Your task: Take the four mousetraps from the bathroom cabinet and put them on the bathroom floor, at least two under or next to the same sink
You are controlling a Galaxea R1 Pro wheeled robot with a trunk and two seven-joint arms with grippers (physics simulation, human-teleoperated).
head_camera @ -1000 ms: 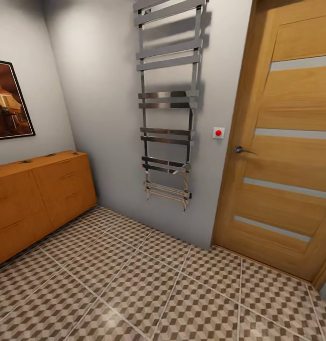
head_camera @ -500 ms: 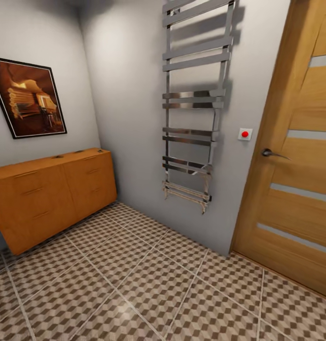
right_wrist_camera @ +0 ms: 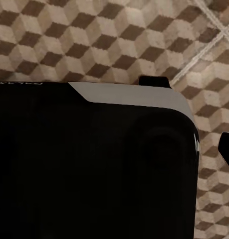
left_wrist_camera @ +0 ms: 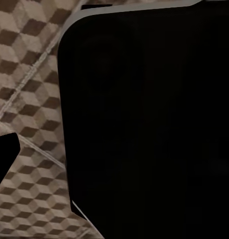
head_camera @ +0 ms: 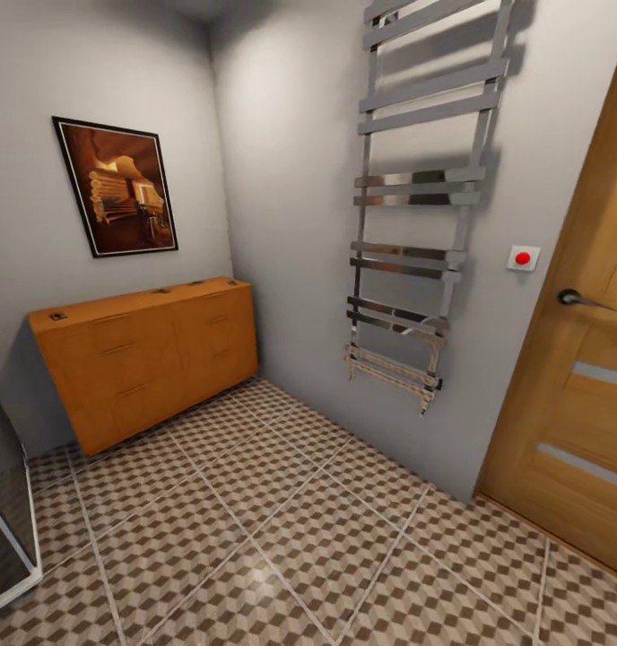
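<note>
- Head view: the cabinet (head_camera: pixel 147 354), a low orange-wood sideboard with slim bar handles, stands against the wall under a framed picture (head_camera: pixel 117 187), its far end in the room corner.
- On the cabinet top, small dark-and-tan items lie apart along the surface: 1 near the end away from the corner (head_camera: pixel 56 316), others toward the corner end (head_camera: pixel 198 283). I take these for the mousetraps, but they are too small to count or confirm; laid out on top, they should be reachable without opening a drawer.
- The bathroom floor (head_camera: pixel 282 529), cube-patterned tile with pale grout, runs from the cabinet's foot to the wooden door (head_camera: pixel 582 395). Between cabinet and door a chrome towel rail (head_camera: pixel 425 197) is fixed to the wall, with a red button switch (head_camera: pixel 523 258) just beside the door frame.
- A dark panel with a pale frame (head_camera: pixel 8 529) cuts in at the picture edge on the cabinet's near side; I cannot tell what it is.
- Judgement: task at the approach stage, nothing yet picked up.
- Left wrist view: a black robot body panel (left_wrist_camera: pixel 144 124) blocks the lens, patterned tile beyond it. Arm looks tucked for travel. Finger state: cannot tell.
- Right wrist view: a similar black panel with a grey edge (right_wrist_camera: pixel 94 169), tile beyond. A dark tip (right_wrist_camera: pixel 227 149) at the frame edge may be a finger, not enough to judge; finger spread cannot be told.
</note>
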